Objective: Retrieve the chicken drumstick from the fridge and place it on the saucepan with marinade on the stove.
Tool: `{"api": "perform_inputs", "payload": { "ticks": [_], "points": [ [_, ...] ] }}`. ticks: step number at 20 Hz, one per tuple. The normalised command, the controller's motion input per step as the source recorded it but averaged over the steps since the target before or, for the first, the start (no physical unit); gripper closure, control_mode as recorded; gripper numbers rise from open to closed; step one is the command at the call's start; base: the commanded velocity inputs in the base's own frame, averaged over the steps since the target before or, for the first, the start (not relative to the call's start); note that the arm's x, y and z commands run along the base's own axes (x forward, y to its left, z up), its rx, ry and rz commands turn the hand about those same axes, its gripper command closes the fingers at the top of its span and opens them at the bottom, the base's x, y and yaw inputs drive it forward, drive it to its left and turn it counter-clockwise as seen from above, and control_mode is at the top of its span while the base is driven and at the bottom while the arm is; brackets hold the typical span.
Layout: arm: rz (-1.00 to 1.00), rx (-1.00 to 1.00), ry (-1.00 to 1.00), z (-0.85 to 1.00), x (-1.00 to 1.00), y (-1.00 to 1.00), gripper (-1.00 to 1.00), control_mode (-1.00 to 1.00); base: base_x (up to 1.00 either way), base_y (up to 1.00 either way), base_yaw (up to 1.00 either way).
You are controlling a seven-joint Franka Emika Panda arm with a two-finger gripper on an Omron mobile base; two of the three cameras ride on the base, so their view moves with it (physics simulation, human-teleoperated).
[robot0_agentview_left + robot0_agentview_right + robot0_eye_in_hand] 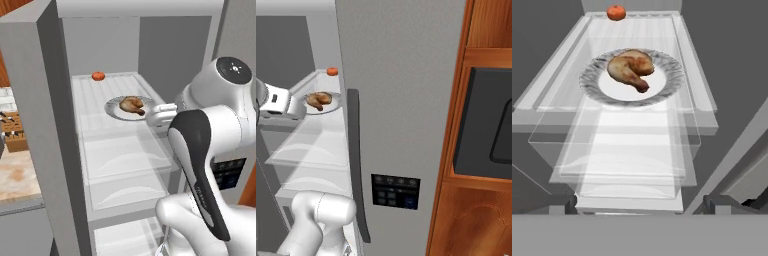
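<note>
The fridge (165, 50) stands open, and its closed right door (401, 100) shows in the right base view. On an upper clear shelf a golden-brown chicken drumstick (630, 67) (132, 105) (318, 100) lies on a round white plate (592, 82). My gripper (642, 205) (150, 117) (300, 111) hovers just in front of the plate at shelf height. It is open, with the fingertips (567, 202) wide apart and nothing between them. The saucepan and the stove are out of view.
A small red-orange round item (616, 12) (98, 76) sits at the back of the same shelf. Clear shelves (125, 160) stack below. The door carries a dark curved handle (356, 165) and a control panel (396, 190). A wooden cabinet with a dark appliance (486, 125) is on the right, and a counter (17, 175) on the left.
</note>
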Motion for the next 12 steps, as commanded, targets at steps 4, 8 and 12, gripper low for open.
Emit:
{"api": "perform_inputs", "payload": {
  "ticks": [4,8,12],
  "points": [
    [0.0,0.0,0.0,0.0,0.24,0.0,-1.0,-1.0,0.0,0.0,0.0],
    [0.0,0.0,0.0,0.0,0.23,0.0,-1.0,-1.0,0.0,0.0,0.0],
    [0.0,0.0,0.0,0.0,0.24,0.0,-1.0,-1.0,0.0,0.0,0.0]
  ]
}}
